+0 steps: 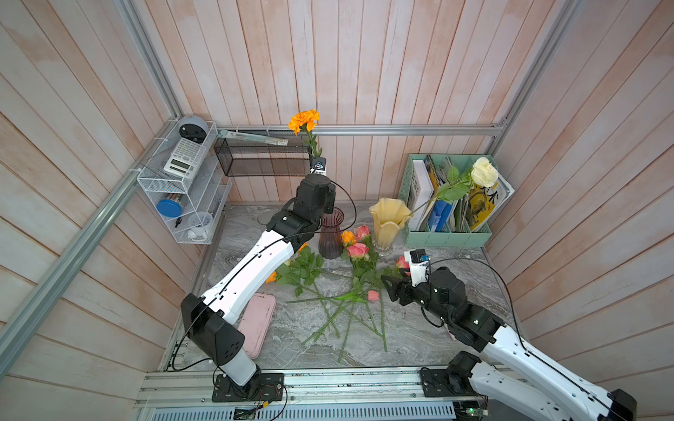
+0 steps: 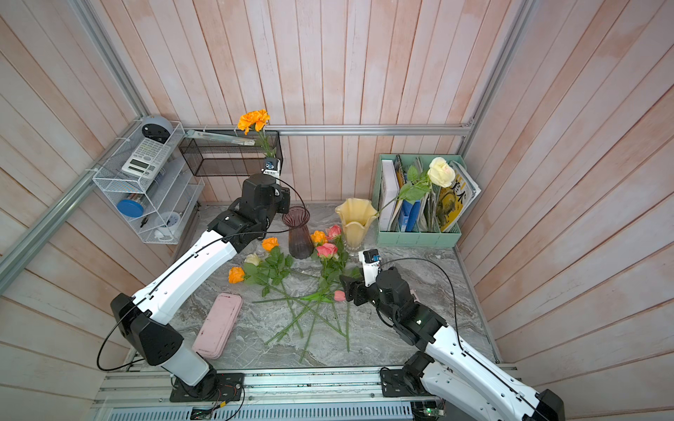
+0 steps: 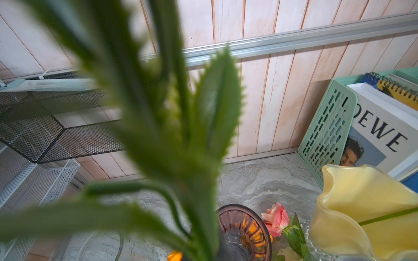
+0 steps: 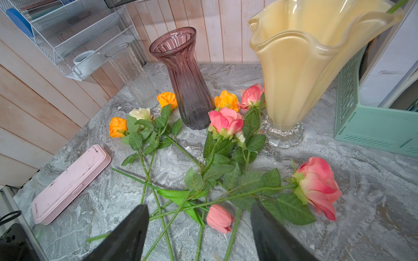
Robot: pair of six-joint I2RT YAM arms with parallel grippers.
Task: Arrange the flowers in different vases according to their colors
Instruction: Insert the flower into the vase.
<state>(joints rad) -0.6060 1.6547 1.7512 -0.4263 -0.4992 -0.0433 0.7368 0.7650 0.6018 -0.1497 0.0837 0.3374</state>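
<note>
Closest to us the right tool (image 4: 199,208) hangs with jaws apart over pink, orange and cream flowers (image 4: 226,122) lying crossed on the tabletop (image 4: 362,226) before the purple vase (image 4: 185,79), while the left tool (image 1: 316,158), clamped on the stem of the marigold (image 1: 304,120), holds it upright.

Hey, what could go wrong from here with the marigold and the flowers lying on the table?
1. The left gripper holds the marigold high by its stem near the narrow-necked purple vase. The leafy stem may miss the mouth or knock the vase over.
2. The open right gripper hovers over crossed stems beside the pink tulip, so it might pinch several at once.
</note>
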